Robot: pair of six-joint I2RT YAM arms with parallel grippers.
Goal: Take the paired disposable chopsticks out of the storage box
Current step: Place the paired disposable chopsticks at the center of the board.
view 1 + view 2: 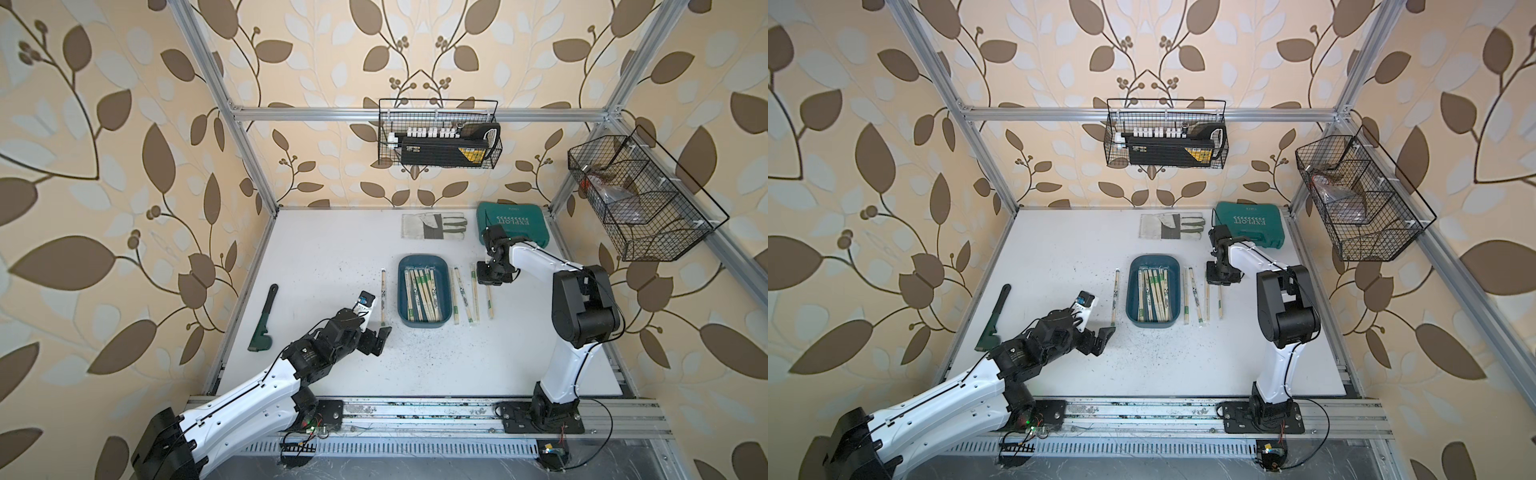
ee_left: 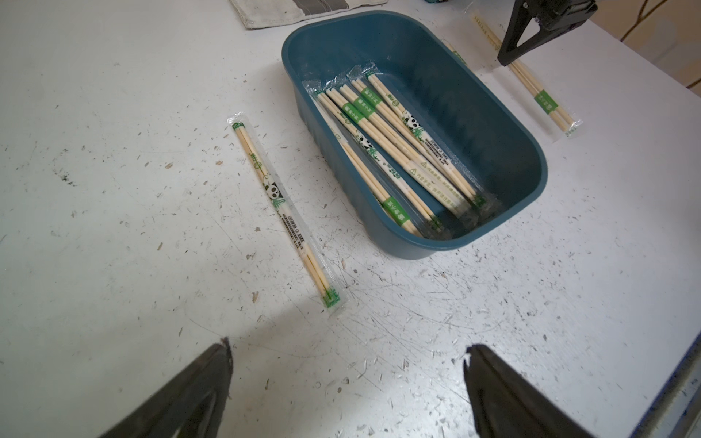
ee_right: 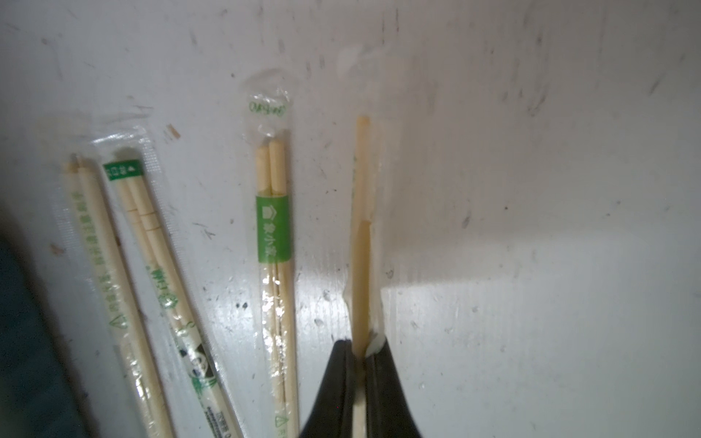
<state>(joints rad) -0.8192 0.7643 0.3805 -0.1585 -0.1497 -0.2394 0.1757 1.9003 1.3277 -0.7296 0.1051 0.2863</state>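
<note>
Right hand point(image 3: 360, 350) pinching one sleeved chopstick pair point(image 3: 361, 242); left hand point(image 2: 348, 347) spread, empty, storage box point(image 2: 455, 94) ahead of it.

I look into a booth papered on three sides in cream wallpaper point(image 1: 124, 124) with big brown and pale grey leaves on thin stems. A silver aluminium frame point(image 1: 316, 113) runs up the corners and across the back wall. A black wire basket point(image 1: 384, 158) hangs from that back bar, and a second wire basket point(image 1: 648, 245) hangs on the frame's right side. The white tabletop point(image 1: 324, 257) is scuffed and speckled with dark flecks. Along its near edge lie aluminium rails point(image 1: 415, 409) and a slotted cable duct point(image 1: 415, 449). The light is even, with soft glare on the table.
</note>
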